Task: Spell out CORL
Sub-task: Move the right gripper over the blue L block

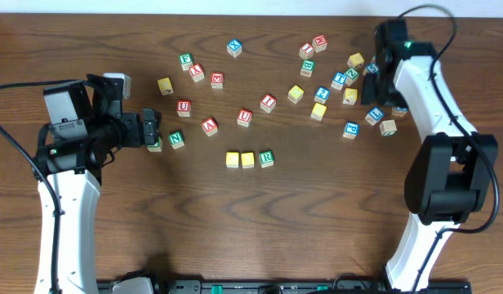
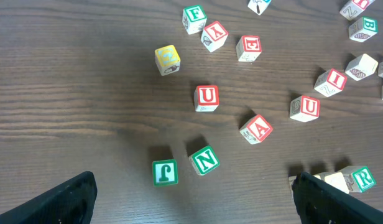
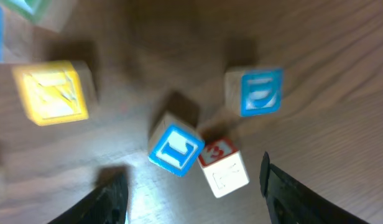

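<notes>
Hovering right gripper (image 3: 191,202), jaws apart, over blue L cube (image 3: 175,149)
That cube sits just ahead between the jaws, letter skewed, touching a red-lettered cube (image 3: 222,165); left gripper (image 2: 191,202) jaws wide apart; green R cube (image 2: 364,178) beside one finger.

**CORL blocks: three in a row, one apart**

One yellow block (image 1: 233,159) and a second yellow block (image 1: 248,160) are sitting flat and touching, mid-table. The green R block (image 1: 266,158) is sitting just beside them, ending the row. The blue L block (image 3: 176,149) is lying skewed on the right-arm side, well apart, its letter blurred.
</notes>
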You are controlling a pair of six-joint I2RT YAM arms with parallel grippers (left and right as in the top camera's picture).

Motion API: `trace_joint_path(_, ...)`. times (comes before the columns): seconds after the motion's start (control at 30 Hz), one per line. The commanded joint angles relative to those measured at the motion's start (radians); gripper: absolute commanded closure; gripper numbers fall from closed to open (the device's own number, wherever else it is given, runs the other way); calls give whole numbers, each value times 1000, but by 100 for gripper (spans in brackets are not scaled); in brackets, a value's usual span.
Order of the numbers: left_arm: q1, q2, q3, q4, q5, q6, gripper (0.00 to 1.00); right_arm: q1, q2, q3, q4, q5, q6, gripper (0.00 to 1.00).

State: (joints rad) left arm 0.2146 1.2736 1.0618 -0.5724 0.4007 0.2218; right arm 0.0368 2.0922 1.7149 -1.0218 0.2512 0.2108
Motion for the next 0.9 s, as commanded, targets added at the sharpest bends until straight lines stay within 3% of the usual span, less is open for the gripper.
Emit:
trace_joint_path(0.0, 3, 2, 0, 0, -2, 10, 1, -5, 1, -118, 84, -42, -116, 36)
trace_joint_path(0.17, 3, 2, 0, 0, -2, 10, 1, -9, 0, -165, 153, -64, -140, 36)
trace_joint_path(0.87, 3, 2, 0, 0, -2, 10, 1, -45, -2, -165, 165, -79, -296, 36)
